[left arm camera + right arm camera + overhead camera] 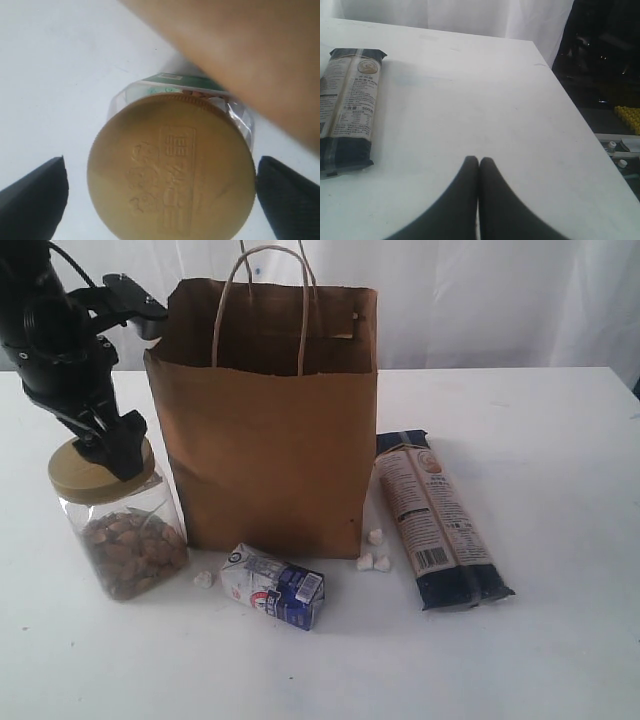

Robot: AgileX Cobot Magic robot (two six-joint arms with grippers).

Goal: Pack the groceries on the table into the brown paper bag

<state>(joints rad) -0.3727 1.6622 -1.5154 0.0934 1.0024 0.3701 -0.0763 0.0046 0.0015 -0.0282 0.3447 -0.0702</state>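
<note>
Up front, the carton [272, 586] lies on the table [560, 640], with the noodle packet [437, 521] to its right. We've got our left gripper [161, 200] spread wide astride the gold-topped jar [120, 530], lined up to clamp it. Our right gripper [479, 170], pressed together, idles. Behind stands the bag [270, 440], its mouth open for loading.

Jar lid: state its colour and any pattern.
The jar lid is gold with embossed characters on top; the left wrist view shows it best.

We face the table [560, 440] from slightly above; the left wrist view looks straight down, close over the jar lid [170, 170]; the exterior and low right wrist views share the noodle packet [440, 520].
</note>
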